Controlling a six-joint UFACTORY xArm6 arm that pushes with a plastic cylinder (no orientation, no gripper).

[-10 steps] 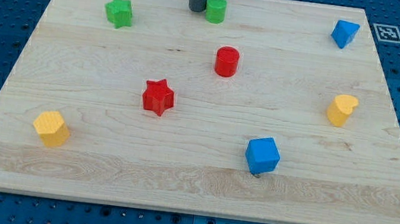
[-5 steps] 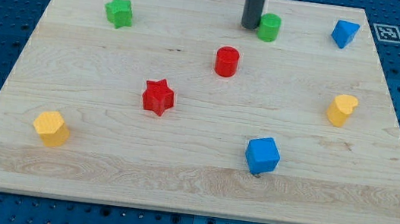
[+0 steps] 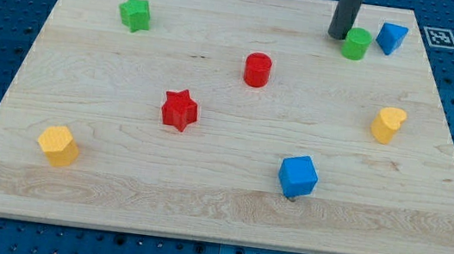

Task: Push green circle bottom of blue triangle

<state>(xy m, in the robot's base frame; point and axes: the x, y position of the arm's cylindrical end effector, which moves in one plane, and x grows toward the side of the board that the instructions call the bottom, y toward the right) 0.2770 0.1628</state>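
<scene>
Camera view | no jaws, only a rod; my tip point(image 3: 339, 37) touches green circle point(image 3: 357, 44) on its upper left | circle sits just left of blue triangle point(image 3: 391, 37), near tabletop point(image 3: 200, 202) top edge | likely light, rigid, slides easily, may roll off-line; push from upper left, centred.

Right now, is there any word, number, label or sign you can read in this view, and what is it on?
No readable words or numbers anywhere.
One sign only: a black-and-white square marker off the wooden board's top right corner; it shows a pattern, not text.
The blocks carry no labels.
</scene>
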